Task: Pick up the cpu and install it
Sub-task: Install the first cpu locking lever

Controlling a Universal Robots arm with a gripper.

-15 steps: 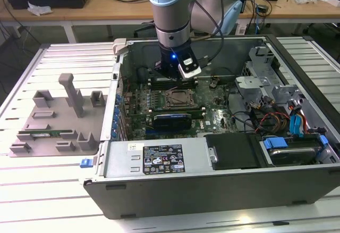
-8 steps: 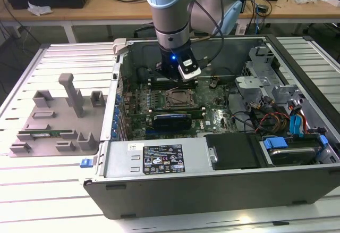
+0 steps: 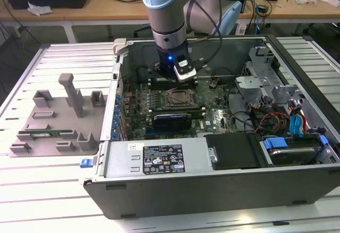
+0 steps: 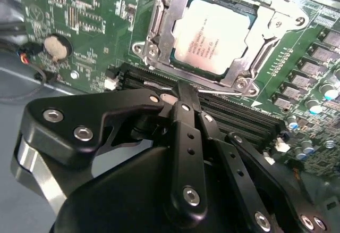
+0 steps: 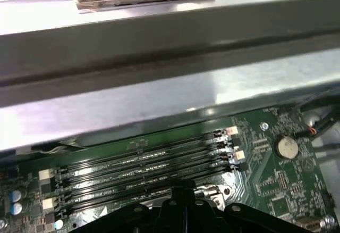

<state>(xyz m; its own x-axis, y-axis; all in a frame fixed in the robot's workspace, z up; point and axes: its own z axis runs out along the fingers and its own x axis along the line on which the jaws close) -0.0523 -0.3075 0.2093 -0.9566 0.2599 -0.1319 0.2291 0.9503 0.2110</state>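
Hovering inside the open computer case [image 3: 223, 188], the hand [image 4: 183, 92] has its fingertips pressed together over the memory slots [image 5: 143, 166], holding nothing. The cpu [image 4: 212, 39] already sits in the motherboard socket [image 4: 159, 9], just beyond the fingertips.

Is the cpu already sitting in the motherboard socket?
Yes, the cpu lies flat inside the socket frame in the second wrist view.

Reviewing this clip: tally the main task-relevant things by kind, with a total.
cpu, seated in the motherboard socket: 1
gripper, above the memory slots beside the socket: 1
computer case, lying open: 1
grey tray with upright blocks, at the exterior view's left: 1
Total: 4
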